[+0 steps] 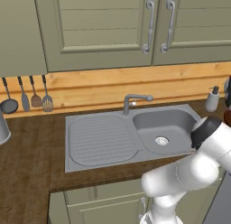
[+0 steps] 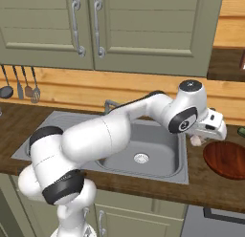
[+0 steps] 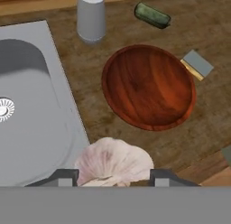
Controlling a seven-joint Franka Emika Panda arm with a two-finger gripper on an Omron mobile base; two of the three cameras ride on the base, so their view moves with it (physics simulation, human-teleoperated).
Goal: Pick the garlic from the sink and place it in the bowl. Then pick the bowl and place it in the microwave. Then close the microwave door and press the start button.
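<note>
So the end effector (image 3: 113,178) is gripping the garlic (image 3: 113,162) between its 2 fingertips, hanging over the counter (image 3: 216,33) edge beside the sink (image 3: 31,142), short of the bowl (image 3: 149,86). Release now and it'd hit wood and probably roll. Soap bottle (image 3: 91,16), green thing (image 3: 152,15) and sponge (image 3: 197,64) sit just beyond the bowl, not blocking.

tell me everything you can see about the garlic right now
The garlic is a small whitish-pink bulb with faint purple streaks and rounded lobes, papery-looking. It sits between the end effector fingers, apparently held above the wooden counter, just past the sink edge and short of the reddish-brown bowl. In the right base view it peeks out below the hand.
</note>
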